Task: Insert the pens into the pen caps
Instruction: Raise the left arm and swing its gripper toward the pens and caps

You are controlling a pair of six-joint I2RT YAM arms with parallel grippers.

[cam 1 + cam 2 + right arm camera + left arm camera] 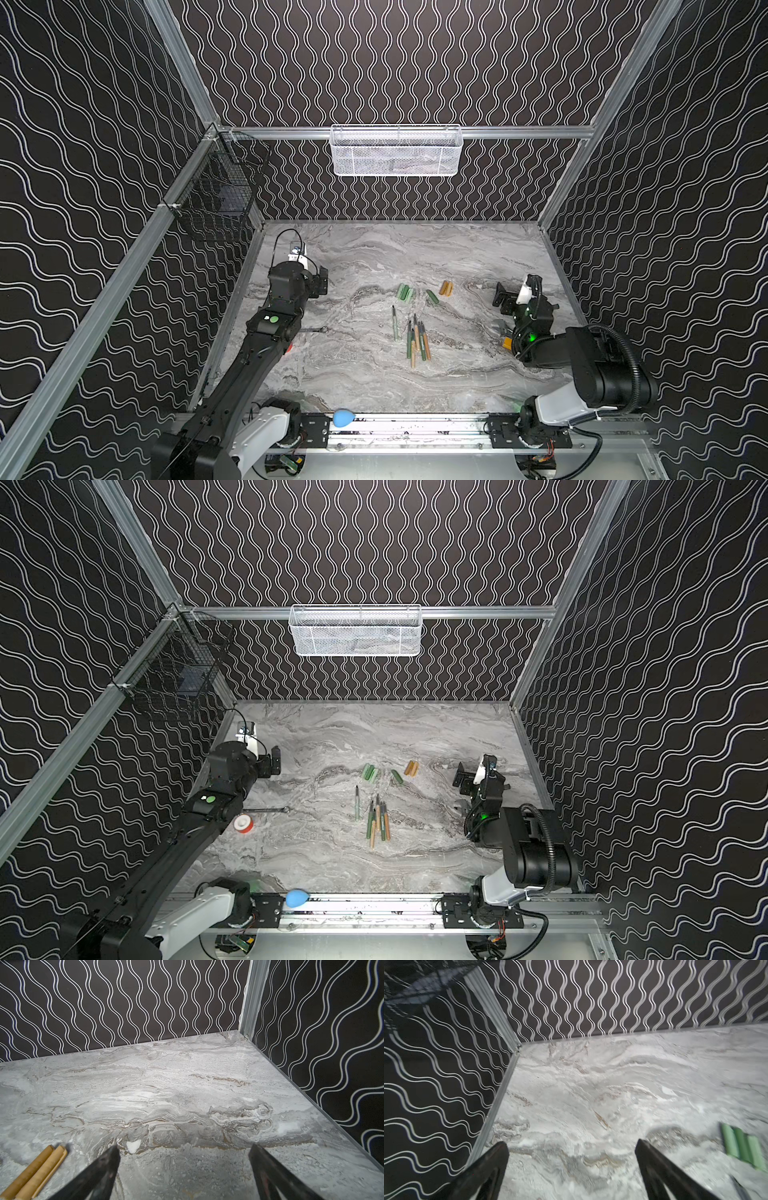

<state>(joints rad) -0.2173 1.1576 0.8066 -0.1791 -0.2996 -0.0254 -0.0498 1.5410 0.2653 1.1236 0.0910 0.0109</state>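
Nothing was yet grasped: the black left gripper and right gripper stood jaws apart, empty, so the next move likely required gripping the lone thin pale-green pen and a stubby pale-green cap.

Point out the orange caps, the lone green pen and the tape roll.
orange caps (446, 288), a top view, pair's middle
lone green pen (395, 325), a top view, mid-barrel
tape roll (242, 823), a top view, white face

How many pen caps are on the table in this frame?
6: three green caps side by side at centre, one dark green cap just right of them, two orange caps farther right. None appears hidden.
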